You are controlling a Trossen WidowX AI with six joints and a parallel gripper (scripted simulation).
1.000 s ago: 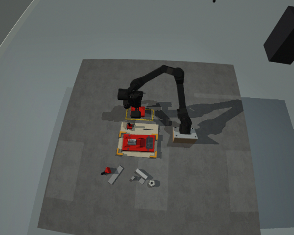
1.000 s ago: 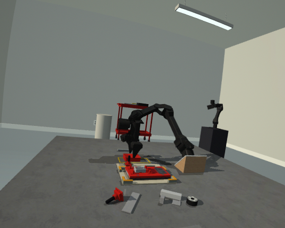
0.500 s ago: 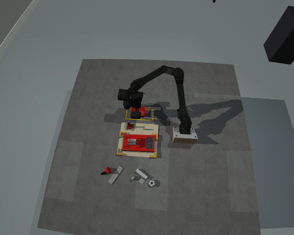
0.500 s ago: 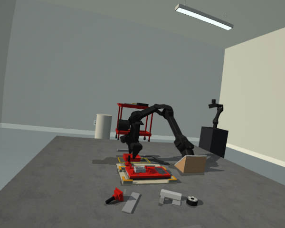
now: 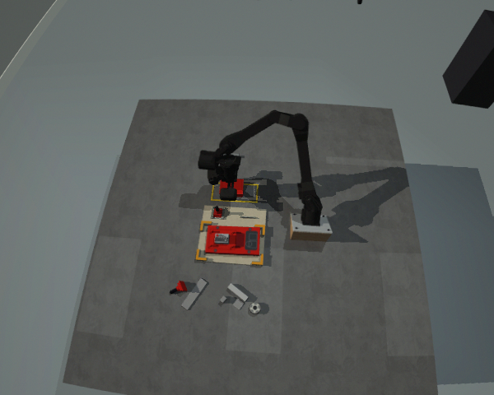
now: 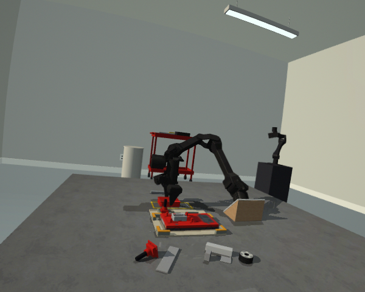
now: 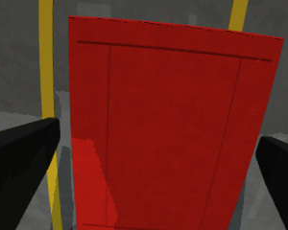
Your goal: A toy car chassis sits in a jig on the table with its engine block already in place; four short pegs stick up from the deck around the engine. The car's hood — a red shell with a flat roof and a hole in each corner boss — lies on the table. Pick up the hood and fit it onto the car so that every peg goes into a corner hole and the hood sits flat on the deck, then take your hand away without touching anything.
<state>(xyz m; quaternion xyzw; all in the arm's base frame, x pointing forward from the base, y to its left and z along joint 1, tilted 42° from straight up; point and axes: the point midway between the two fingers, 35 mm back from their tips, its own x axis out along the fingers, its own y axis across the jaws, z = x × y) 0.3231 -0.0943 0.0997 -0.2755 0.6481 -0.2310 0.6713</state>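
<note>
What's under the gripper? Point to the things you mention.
Under the open gripper [image 5: 229, 187] [image 6: 170, 201] [image 7: 161, 137]: the red hood [image 5: 237, 186] [image 6: 168, 201] [image 7: 168, 120], roof up. Its underside and corner holes are hidden.

1. This is looking like a robotics lab or workshop, with a black jointed robot arm [image 5: 303, 157] [image 6: 222, 157] standing on the grey table [image 5: 332, 297] [image 6: 82, 251].
2. A red metal wheeled cart [image 6: 173, 136] is standing beyond the far edge.
3. A second black arm [image 6: 280, 147] is standing on a black box pedestal [image 5: 473, 63] [image 6: 272, 182] at far right.
4. A long tube light [image 6: 261, 22] is hanging overhead.
</note>
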